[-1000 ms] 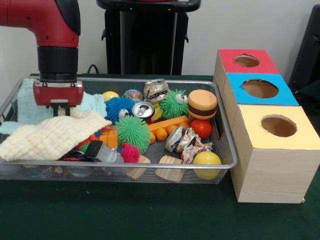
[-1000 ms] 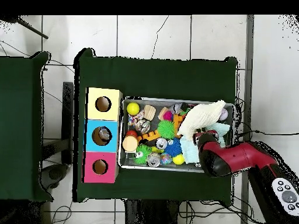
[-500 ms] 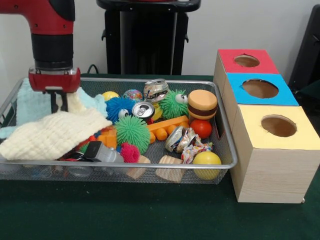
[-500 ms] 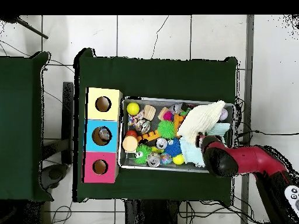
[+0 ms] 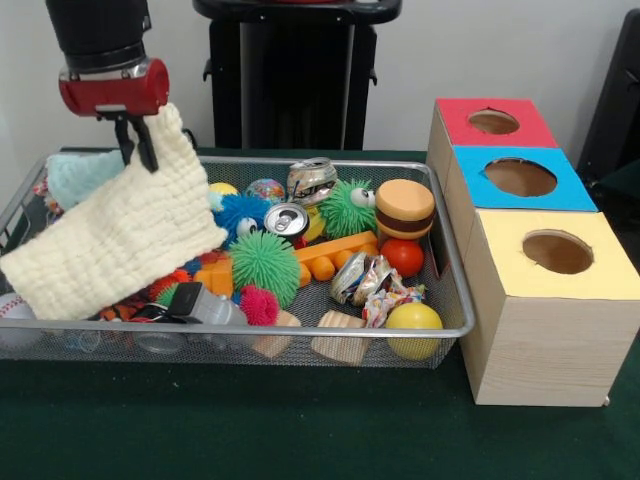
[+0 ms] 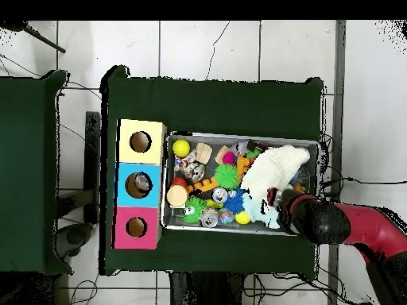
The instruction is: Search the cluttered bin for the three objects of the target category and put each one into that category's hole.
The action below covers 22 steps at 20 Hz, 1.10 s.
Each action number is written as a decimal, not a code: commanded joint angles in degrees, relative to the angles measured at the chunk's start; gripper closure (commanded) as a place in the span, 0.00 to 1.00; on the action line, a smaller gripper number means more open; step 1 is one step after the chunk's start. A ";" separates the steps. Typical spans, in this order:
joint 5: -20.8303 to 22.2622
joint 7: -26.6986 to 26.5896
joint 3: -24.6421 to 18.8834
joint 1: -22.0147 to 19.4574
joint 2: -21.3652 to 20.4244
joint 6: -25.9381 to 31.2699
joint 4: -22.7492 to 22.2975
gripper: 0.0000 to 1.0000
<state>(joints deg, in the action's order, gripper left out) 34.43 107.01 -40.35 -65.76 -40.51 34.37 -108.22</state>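
My gripper point(image 5: 139, 152) hangs above the left end of the wire bin point(image 5: 455, 290) and is shut on a corner of a cream knitted cloth point(image 5: 115, 240). The cloth dangles from it, its lower end resting on the clutter. In the overhead view the cloth point(image 6: 275, 169) spreads over the bin's right part, and the arm point(image 6: 324, 223) hides the gripper. Three boxes with holes stand in a row beside the bin: red point(image 5: 493, 121), blue point(image 5: 520, 177) and yellow point(image 5: 557, 251).
A pale blue cloth point(image 5: 82, 175) lies behind the lifted one. The bin holds crushed cans point(image 5: 312, 180), spiky balls point(image 5: 265, 263), a burger toy point(image 5: 404, 208), a red ball point(image 5: 402, 257), a yellow ball point(image 5: 413, 322) and wooden blocks point(image 5: 340, 337).
The gripper has closed on the cream cloth and risen, pulling one corner of the cloth up out of the bin. Toys under its left part now show.
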 commanded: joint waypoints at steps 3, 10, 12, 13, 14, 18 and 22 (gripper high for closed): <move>-7.64 -5.24 -6.19 -0.14 -2.60 6.15 -6.96 1.00; -11.01 -2.05 -6.30 0.64 -4.36 4.71 -9.53 1.00; -12.64 -0.65 -6.44 0.93 -5.06 4.49 -10.49 1.00; -13.38 -0.05 -6.53 1.10 -5.42 4.34 -10.95 1.00; -13.97 0.45 -6.50 1.46 -5.83 4.04 -11.33 1.00; -16.14 2.69 -6.02 2.82 -6.86 2.44 -12.62 1.00; -18.61 3.45 -6.07 4.00 -8.64 2.02 -13.66 1.00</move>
<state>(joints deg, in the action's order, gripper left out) 20.11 107.01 -43.61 -63.81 -46.51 34.48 -117.84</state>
